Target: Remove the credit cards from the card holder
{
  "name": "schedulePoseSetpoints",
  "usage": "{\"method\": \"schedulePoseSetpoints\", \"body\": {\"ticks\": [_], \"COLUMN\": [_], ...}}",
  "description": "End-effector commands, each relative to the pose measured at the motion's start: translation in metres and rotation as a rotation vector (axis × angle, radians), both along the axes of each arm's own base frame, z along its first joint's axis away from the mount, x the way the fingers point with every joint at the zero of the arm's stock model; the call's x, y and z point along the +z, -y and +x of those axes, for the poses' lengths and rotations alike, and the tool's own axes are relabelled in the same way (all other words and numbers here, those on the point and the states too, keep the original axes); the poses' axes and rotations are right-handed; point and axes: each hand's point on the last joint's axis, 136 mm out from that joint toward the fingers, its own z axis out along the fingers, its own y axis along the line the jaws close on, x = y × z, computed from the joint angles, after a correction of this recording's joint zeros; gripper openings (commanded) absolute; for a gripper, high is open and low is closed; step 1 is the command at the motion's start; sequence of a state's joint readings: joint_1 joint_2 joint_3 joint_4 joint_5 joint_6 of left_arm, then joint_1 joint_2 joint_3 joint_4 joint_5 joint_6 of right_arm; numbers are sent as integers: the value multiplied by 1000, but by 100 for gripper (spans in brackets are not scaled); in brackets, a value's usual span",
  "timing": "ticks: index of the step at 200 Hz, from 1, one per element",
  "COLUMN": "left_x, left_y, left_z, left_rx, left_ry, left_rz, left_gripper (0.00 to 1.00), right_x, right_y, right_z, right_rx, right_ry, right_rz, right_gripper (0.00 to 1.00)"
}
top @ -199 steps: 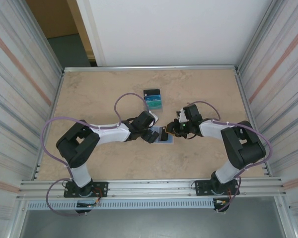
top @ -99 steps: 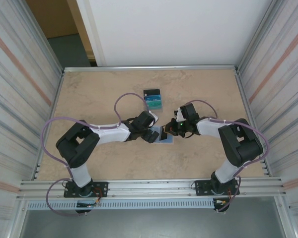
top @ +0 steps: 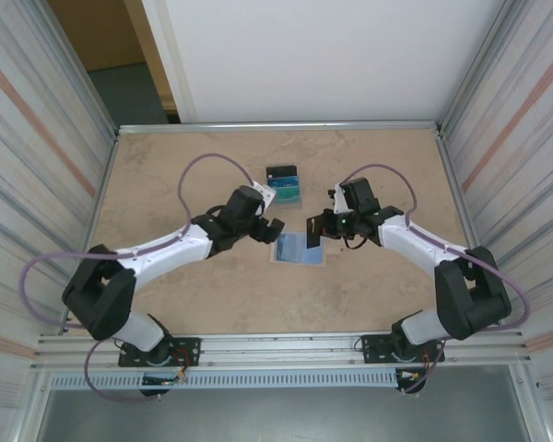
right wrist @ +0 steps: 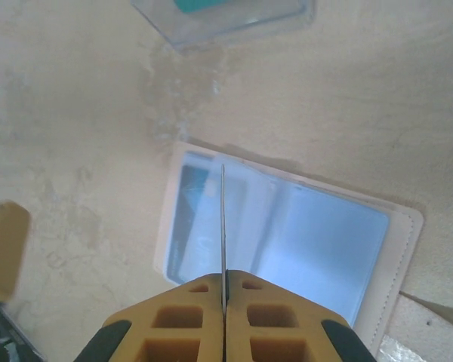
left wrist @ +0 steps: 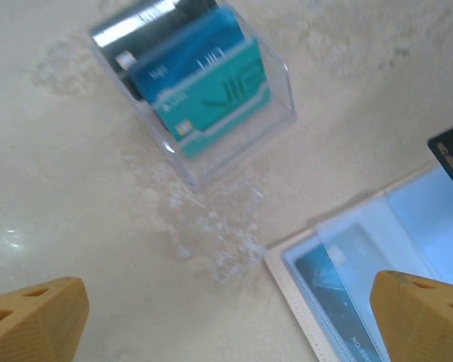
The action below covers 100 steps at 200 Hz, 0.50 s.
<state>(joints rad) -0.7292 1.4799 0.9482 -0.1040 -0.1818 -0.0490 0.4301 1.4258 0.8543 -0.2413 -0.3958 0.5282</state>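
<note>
Credit card [top: 312, 232] was clamped edge-on in the right fingers [right wrist: 174, 320], just above the open card holder [right wrist: 317, 249]; left fingers [left wrist: 34, 320] were spread, empty.

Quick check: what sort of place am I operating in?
Probably an enclosed robot test cell, not a home: a marble-look tabletop walled by ribbed metal panels, with an aluminium mounting rail along its near edge.

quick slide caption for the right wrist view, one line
Right jaws shut on a card, seen edge-on, over the open card holder on the table.
</note>
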Motion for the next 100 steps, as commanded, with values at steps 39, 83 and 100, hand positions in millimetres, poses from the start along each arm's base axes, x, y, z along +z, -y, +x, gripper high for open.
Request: {"method": "schedulePoseSetpoints", "body": {"ticks": [39,83,100], "left_x": [62,75,78], "left_y": [19,38,44], "left_z": [-15,-43,-55], "left_rx": [-344,-668,-764], "left_ry": [93,73,56], "left_rz": [-217,-235,-239], "left_gripper": [88,83,82], "right_x": [57,90,97], "right_y": [-21,-38,-41], "right_z": [-21,-44,-50], "right_rx": [259,459,513], "right_ry": [213,331,364], "right_rz": [-40,15,29], "right_gripper": [5,5,5]}}
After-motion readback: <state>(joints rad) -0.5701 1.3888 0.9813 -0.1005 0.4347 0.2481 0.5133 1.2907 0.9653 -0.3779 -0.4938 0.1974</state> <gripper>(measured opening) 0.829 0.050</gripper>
